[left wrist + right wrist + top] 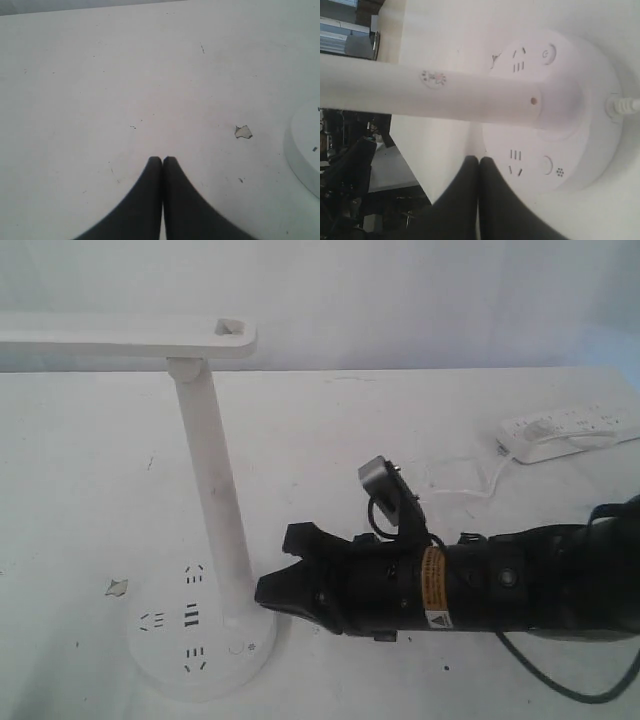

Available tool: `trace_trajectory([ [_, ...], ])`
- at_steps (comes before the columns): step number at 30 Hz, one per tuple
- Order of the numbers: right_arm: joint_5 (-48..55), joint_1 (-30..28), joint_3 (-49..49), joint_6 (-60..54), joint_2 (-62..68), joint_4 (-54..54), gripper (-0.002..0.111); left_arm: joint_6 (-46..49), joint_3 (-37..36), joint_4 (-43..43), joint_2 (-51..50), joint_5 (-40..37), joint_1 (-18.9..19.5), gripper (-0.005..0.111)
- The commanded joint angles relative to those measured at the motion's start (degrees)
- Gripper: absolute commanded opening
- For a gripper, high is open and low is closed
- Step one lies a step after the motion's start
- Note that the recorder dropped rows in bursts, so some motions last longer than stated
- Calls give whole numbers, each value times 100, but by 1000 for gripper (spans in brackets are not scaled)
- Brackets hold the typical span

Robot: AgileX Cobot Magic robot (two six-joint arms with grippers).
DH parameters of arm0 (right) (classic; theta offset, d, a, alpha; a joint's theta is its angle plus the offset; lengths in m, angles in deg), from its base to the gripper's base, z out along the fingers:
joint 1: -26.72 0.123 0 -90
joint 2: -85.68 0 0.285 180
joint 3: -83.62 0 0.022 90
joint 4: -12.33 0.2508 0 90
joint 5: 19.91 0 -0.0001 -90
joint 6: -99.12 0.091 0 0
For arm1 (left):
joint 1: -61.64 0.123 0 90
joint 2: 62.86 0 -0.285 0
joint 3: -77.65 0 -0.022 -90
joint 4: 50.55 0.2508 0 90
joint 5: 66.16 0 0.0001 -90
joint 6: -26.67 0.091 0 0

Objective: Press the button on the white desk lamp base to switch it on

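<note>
The white desk lamp base (165, 645) sits at the front left of the table, with its slim post (215, 490) rising to the lamp head (120, 340). The button (236, 647) is a faint ring beside a small dotted mark, near the front of the post's foot. My right gripper (262, 590) is shut and empty, lying low at the base's right rim, a little short of the button. The right wrist view shows the gripper (480, 160) beside the base (590, 75), with the button (547, 165) further along. My left gripper (162, 159) is shut over bare table.
A long white power strip (570, 430) and its cord (470, 480) lie at the back right. A second round button (548, 54) sits on the base beyond the post. A chipped spot (117, 587) marks the table left of the base. The base's rim (305, 150) shows in the left wrist view.
</note>
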Motion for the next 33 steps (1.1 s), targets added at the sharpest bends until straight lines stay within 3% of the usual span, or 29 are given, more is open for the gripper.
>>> trace_trajectory([
  [1,49,285,277,-70,306,125,0,0,-11,-14,18,11,-47,0],
  [24,330,464,628,-27,1039,-16,0,0,-11,-14,18,11,-47,0],
  [33,419,516,628,-603,1039,-281,0,0,-11,-14,18,11,-47,0],
])
